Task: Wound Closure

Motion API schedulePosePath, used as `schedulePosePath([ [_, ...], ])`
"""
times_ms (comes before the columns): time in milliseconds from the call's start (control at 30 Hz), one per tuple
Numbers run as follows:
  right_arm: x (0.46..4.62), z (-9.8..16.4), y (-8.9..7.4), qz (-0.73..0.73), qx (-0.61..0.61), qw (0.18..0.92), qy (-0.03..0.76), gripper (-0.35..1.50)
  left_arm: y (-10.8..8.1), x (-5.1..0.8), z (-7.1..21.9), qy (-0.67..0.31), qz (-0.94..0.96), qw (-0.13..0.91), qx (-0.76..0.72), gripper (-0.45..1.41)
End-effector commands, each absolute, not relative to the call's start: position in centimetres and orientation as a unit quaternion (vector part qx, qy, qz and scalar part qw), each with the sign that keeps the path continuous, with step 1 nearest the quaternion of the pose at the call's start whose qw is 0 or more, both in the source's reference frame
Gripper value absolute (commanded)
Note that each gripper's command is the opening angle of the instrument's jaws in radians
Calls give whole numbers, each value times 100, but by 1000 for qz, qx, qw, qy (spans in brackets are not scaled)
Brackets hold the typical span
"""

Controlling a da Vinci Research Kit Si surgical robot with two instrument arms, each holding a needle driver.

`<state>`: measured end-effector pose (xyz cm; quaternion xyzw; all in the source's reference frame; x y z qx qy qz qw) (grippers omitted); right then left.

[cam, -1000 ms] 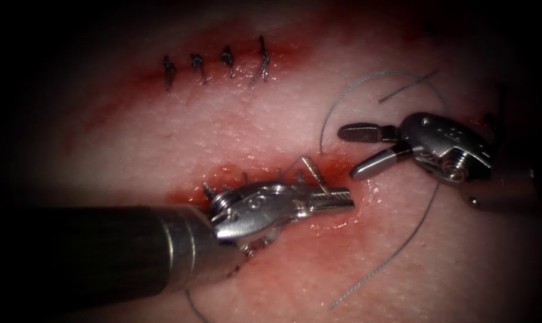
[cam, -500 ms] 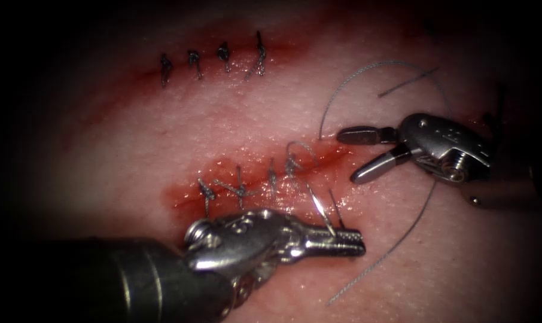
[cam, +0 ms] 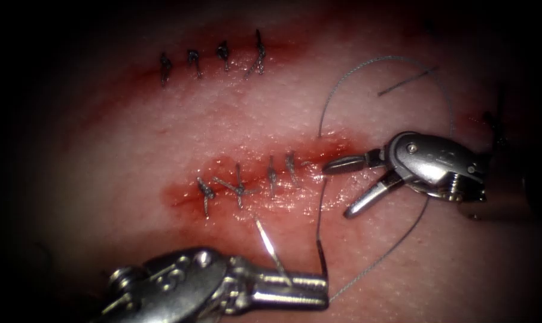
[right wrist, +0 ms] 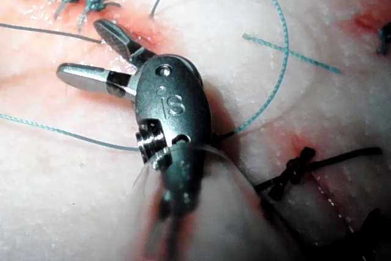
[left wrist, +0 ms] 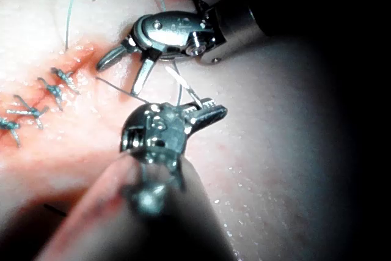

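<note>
At the front edge of the endoscope view, my left tool (cam: 301,287) is shut on the curved needle (cam: 272,248) near one end. The needle's bright free end points up toward the cut, clear of the tissue (cam: 223,131). Thread (cam: 322,227) runs from these jaws up to the right end of the cut (cam: 253,179), which carries several stitches. My right tool (cam: 335,190) stands open and holds nothing, its upper jaw at the cut's right end. The left wrist view shows the left tool (left wrist: 204,114) holding the needle (left wrist: 183,87) just below the open right tool (left wrist: 117,79).
A second, closed cut with several dark stitches (cam: 223,57) lies farther back. Slack thread (cam: 390,60) loops over the tissue to the right of the cut, with a loose cut end (cam: 402,84) nearby. Red fluid wets the tissue around the cut. In the right wrist view a dark stitch (right wrist: 293,172) lies beside the right tool (right wrist: 79,48).
My left tool has moved from over the cut down toward the front with the needle, drawing thread out after it. The open right tool has shifted left to the cut's right end.
</note>
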<state>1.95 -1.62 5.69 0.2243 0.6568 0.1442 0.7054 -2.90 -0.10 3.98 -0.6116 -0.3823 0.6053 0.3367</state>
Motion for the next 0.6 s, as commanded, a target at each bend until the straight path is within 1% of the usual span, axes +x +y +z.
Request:
schedulePosePath([
  [33,209,575,-170,144,224,707,655,44,-16,-297,398,-381,607,335,-612,-45],
  [167,211,587,-171,140,209,734,631,44,-24,-302,380,-371,614,332,-612,-45],
  [267,207,597,-175,133,205,755,609,36,-28,-304,368,-364,621,326,-613,-45],
  [333,204,603,-178,125,205,772,589,26,-28,-303,358,-355,626,318,-617,-45],
  [467,203,609,-181,114,202,806,544,29,-26,-300,339,-333,635,314,-622,-45],
  [533,202,610,-184,108,201,824,518,26,-27,-296,326,-320,641,311,-624,-45],
  [600,201,609,-185,107,199,832,506,17,-28,-293,319,-309,650,307,-622,-45],
])
